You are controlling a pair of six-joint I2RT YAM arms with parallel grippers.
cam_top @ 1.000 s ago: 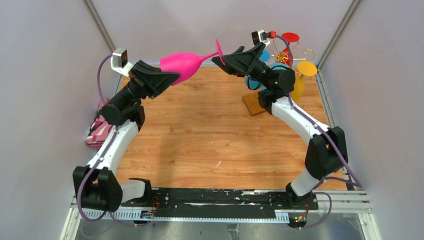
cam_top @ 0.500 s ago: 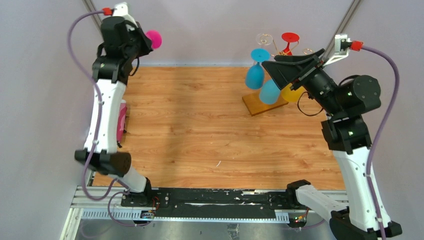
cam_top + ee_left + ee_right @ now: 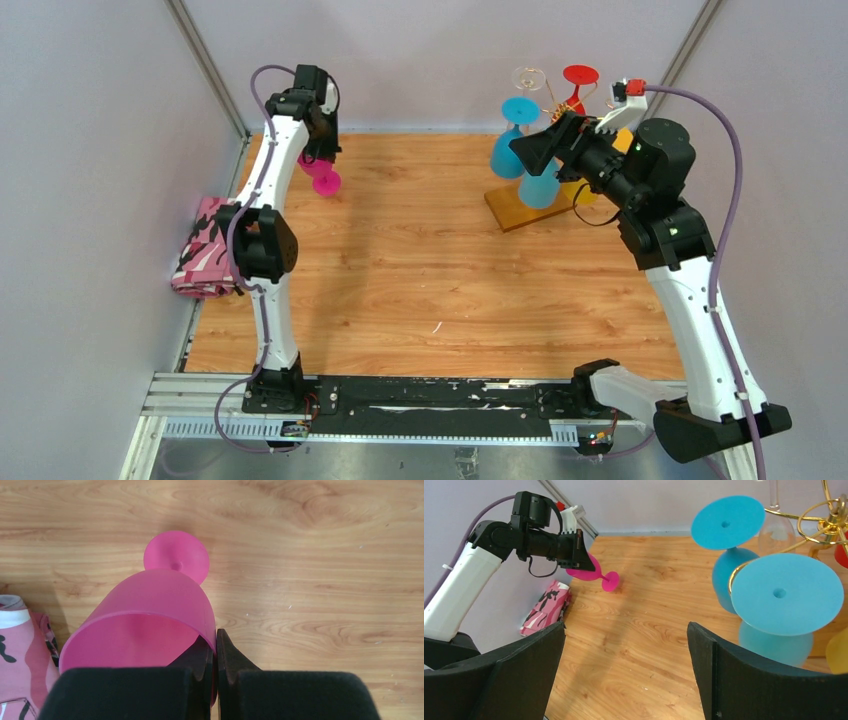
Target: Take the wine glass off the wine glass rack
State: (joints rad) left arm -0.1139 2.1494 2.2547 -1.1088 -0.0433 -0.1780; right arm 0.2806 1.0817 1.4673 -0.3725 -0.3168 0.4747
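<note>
My left gripper (image 3: 318, 158) is shut on the rim of a pink wine glass (image 3: 322, 175), holding it tilted at the table's far left; its foot is close to the wood, contact unclear. In the left wrist view the glass (image 3: 150, 615) has one finger inside the bowl and one outside, my gripper (image 3: 215, 652) pinching the wall. The gold wire rack (image 3: 572, 100) stands on its amber wooden base (image 3: 515, 210) at the far right, with two blue glasses (image 3: 512, 145), a red, a yellow and a clear one hanging upside down. My right gripper (image 3: 530, 152) is open and empty beside the blue glasses (image 3: 784, 592).
A pink patterned cloth (image 3: 205, 258) lies at the table's left edge, also in the right wrist view (image 3: 546, 607). Grey walls enclose the table on the left, back and right. The arm bases sit on a black rail (image 3: 430, 400) at the near edge.
My left arm has swung the pink glass from mid-air at the back down to the far-left table surface. My right arm has pulled away from it and moved to the rack.
</note>
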